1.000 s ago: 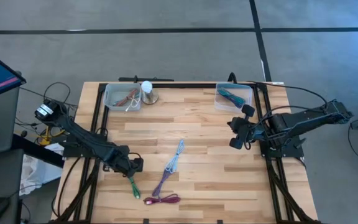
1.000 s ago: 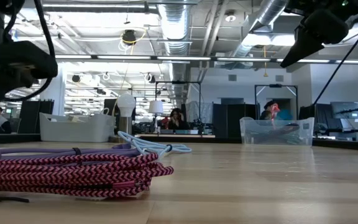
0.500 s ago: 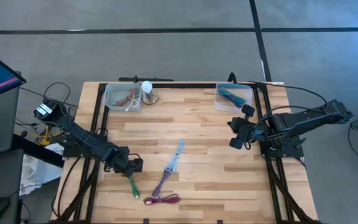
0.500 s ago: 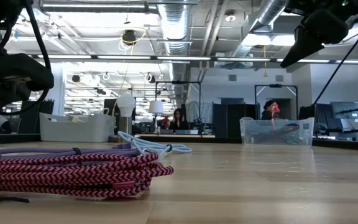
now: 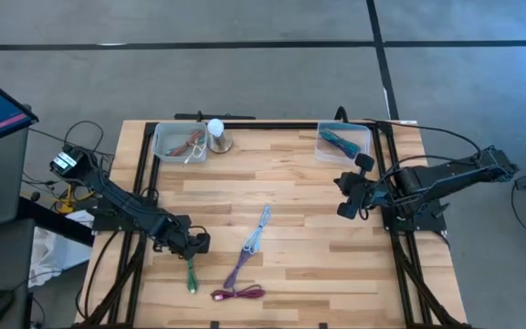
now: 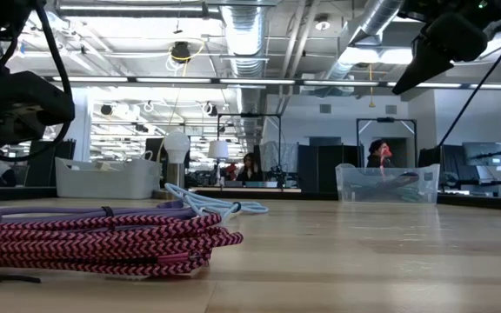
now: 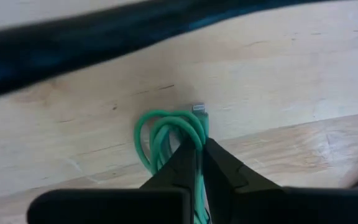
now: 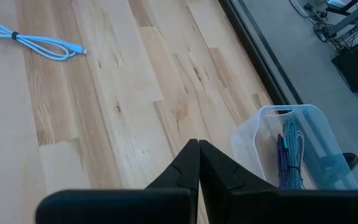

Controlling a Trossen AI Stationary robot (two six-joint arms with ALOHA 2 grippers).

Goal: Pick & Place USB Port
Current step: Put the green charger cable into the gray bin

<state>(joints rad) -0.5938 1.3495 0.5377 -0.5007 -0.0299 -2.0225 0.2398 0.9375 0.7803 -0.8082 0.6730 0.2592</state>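
the green cable (image 7: 169,134) is a thin bright cord folded into a few tight loops, with a small silver plug (image 7: 199,108) at one end. in the left wrist view the loops fan out just past the fingertips and the plug lies just beyond them, pointing away from the gripper. from above, its long axis runs from the jaws toward the table's near edge (image 5: 191,275), lying on the wood. the left gripper (image 7: 201,148) has its jaws pinched narrow on the cable, the cord caught between the two dark fingers (image 7: 181,163). the left arm reaches low from the table's left side, wrist down close to the board, the gripper (image 5: 194,242) at the cable's upper end.

right of those jaws lie a magenta cable (image 5: 238,293), a purple cable (image 5: 242,259) and a light blue cable (image 5: 261,225). two clear bins (image 5: 175,143) sit at the far edge.

the right gripper (image 8: 199,147) hangs above the table with its jaws pressed together and holding nothing, its arm stretched in from the right side; a bin (image 8: 298,147) with a blue cable sits just beyond its tips.
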